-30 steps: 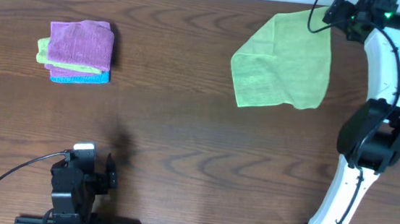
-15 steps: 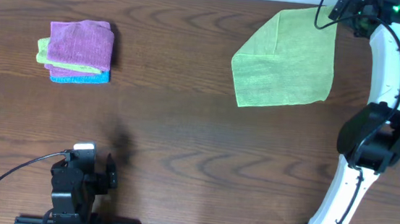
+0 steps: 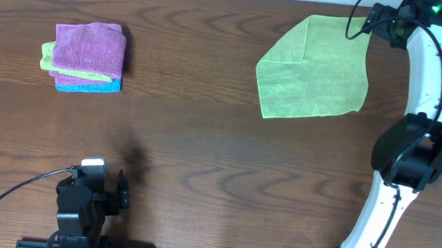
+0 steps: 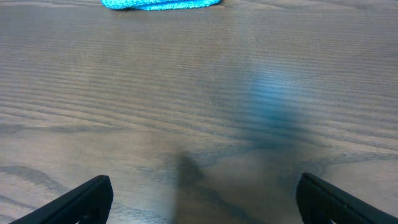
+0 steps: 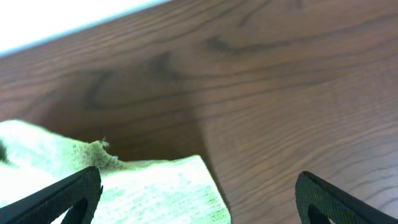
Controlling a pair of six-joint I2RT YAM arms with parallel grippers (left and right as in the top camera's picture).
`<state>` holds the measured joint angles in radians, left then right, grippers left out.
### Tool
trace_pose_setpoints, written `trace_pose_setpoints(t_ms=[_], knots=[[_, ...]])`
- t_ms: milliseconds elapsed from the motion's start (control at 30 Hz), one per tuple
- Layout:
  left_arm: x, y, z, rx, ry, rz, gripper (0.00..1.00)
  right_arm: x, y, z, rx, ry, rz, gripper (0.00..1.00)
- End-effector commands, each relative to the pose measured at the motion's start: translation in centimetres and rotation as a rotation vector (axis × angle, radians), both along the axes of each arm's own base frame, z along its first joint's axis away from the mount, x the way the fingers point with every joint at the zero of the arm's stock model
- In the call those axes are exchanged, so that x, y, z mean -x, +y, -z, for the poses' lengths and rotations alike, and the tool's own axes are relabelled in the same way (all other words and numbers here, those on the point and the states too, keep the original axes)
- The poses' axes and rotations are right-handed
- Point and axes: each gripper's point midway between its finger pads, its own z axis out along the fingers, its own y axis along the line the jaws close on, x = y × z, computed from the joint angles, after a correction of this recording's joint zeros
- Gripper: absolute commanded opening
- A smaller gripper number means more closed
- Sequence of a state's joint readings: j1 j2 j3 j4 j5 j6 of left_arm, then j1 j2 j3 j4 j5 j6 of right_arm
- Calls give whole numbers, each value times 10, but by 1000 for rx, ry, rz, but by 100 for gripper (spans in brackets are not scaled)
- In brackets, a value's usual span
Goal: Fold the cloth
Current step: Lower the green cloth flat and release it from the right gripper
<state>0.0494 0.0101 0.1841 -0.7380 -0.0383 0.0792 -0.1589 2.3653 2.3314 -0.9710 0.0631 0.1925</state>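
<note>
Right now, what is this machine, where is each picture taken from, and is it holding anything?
This is a two-armed robot at a wooden table. The wide picture looks down from above; the other two come from a camera on each wrist. The right end effector is open over a corner of the green cloth, which lies partly doubled over. The left end effector, near the front edge, is open over bare wood. A stack of folded cloths sits to the left. Nothing is held.

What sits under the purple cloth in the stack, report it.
A yellow-green cloth, then a blue cloth at the bottom. Only their edges show beside the purple cloth; the rest is covered.
</note>
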Motion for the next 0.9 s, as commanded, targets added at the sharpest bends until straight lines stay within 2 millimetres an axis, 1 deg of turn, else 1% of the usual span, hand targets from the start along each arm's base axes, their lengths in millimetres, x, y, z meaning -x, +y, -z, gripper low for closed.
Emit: trace_pose_setpoints(t_ms=[0,133,300,367,500,567,667,767,800,867], knots=[[3,2,10,-15,29,-5,95,-2,13,-4,-8,-2,-83,99],[3,2,10,-15,29,-5,95,4,26,9,-50,33,-140,99],[3,2,10,-15,29,-5,95,13,39,31,-82,88,-183,99],[3,2,10,-15,29,-5,95,17,49,40,-112,107,-222,99],[3,2,10,-15,29,-5,95,24,55,55,-140,140,-239,99],[3,2,10,-15,29,-5,95,25,62,58,-173,139,-273,99],[3,2,10,-15,29,-5,95,23,77,53,-257,103,-348,99],[3,2,10,-15,29,-5,95,19,73,53,-233,93,-338,99],[3,2,10,-15,29,-5,96,19,66,54,-196,102,-319,99],[3,2,10,-15,29,-5,95,19,48,57,-89,125,-234,99]])
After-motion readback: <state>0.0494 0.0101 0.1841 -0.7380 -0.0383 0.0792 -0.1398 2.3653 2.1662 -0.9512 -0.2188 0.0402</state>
